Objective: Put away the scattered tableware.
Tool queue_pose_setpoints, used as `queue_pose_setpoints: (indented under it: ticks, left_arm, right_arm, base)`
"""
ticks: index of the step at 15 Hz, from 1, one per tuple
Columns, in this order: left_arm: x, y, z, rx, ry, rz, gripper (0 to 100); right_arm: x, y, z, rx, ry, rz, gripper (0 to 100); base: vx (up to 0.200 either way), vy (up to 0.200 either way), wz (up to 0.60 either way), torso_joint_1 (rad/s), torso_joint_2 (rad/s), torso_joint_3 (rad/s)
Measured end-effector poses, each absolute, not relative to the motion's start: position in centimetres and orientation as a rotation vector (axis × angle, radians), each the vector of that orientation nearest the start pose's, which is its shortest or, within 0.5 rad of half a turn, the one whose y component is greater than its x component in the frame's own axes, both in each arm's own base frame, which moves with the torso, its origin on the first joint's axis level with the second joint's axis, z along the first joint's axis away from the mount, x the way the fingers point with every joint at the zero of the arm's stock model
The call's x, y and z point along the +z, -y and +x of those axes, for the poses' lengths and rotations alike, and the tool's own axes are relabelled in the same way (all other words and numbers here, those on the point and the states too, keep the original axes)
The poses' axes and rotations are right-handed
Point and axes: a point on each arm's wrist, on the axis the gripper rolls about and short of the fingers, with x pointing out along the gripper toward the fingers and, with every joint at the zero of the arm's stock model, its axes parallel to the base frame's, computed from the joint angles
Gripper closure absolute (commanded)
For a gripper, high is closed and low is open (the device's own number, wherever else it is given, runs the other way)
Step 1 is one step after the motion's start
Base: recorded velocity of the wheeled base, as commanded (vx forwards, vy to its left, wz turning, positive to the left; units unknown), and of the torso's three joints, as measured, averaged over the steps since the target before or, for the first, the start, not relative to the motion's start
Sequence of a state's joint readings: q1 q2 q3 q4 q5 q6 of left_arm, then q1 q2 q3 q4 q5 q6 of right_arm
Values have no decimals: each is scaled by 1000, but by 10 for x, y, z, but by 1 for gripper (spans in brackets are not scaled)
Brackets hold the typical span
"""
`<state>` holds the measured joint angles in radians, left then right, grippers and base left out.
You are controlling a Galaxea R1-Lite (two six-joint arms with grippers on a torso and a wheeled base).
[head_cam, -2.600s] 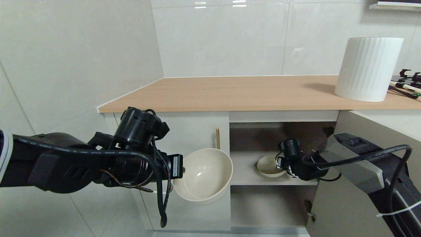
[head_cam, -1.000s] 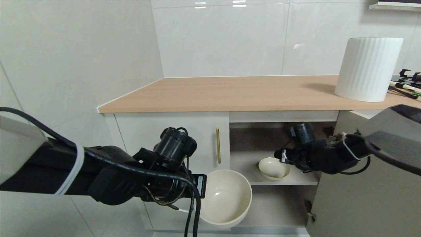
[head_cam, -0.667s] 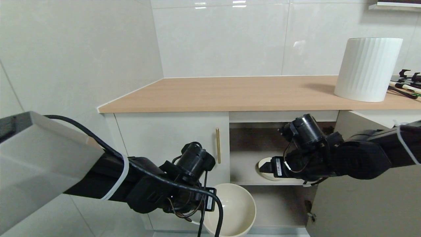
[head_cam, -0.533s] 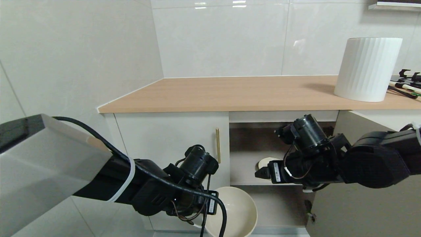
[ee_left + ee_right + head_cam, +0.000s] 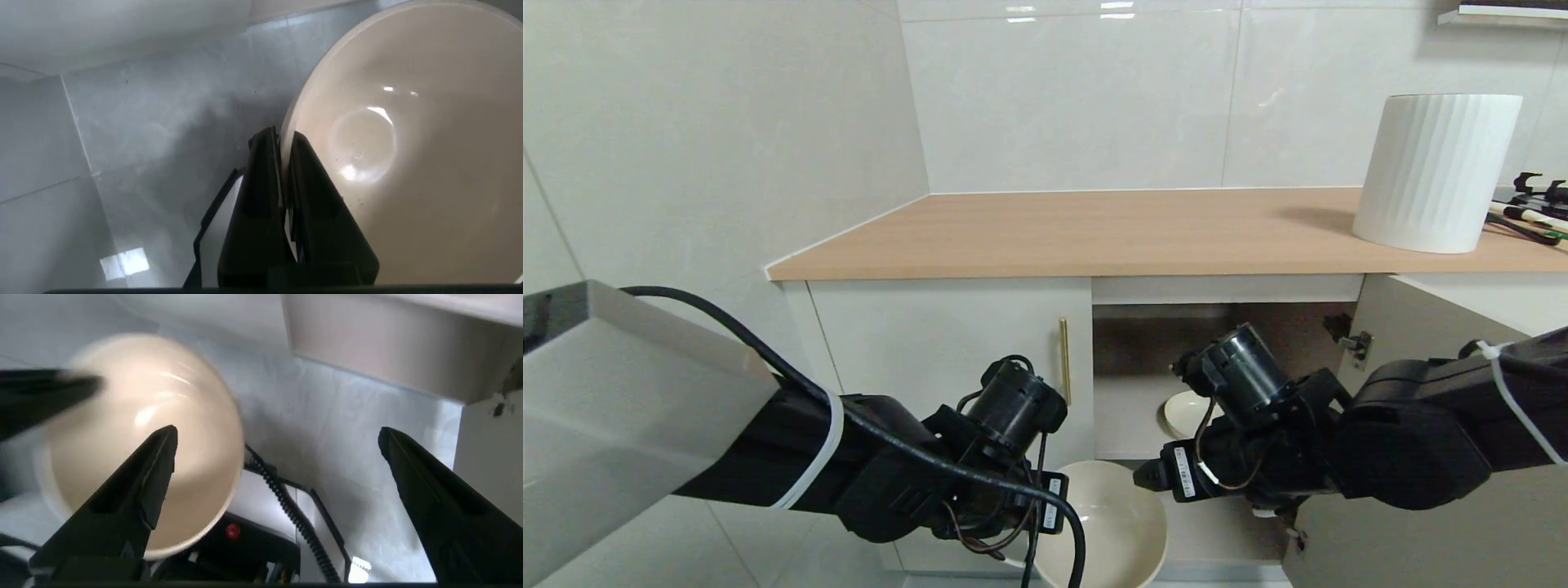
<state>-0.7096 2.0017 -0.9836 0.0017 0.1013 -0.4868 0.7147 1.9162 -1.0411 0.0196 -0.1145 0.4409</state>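
- The left jaws were clamped on the rim of the large bowl (image 5: 1112, 523), which hung low in front of the cabinet (image 5: 947, 343).
- The right jaws stood wide open just beside that bowl's rim.
- A small bowl (image 5: 1186, 411) sat on the cabinet's shelf (image 5: 1123, 429), behind the right arm.

Left claw (image 5: 283, 147) pinched shut — right claw (image 5: 276, 445) spread.

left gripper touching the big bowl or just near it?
Touching. In the left wrist view the left gripper pinches the rim of the bowl, one finger each side.
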Motion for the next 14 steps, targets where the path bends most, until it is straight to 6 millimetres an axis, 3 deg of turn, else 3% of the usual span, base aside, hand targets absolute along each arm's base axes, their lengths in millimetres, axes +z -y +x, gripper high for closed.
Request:
queue_pose_setpoints:
  ticks: [5, 6, 14]
  left_arm:
    - [81, 218, 251, -314, -1033, -23, 100]
    - [81, 219, 250, -316, -1032, -23, 100]
    - [82, 219, 249, -325, -1030, -26, 100]
  right_arm:
    - [98, -224, 262, 346, -966, 18, 0]
    - [96, -225, 263, 344, -971, 16, 100]
    - [93, -230, 259, 365, -980, 8, 100]
  base:
    - [0, 0, 0, 0, 0, 0]
    - [0, 0, 0, 0, 0, 0]
    - [0, 0, 0, 0, 0, 0]
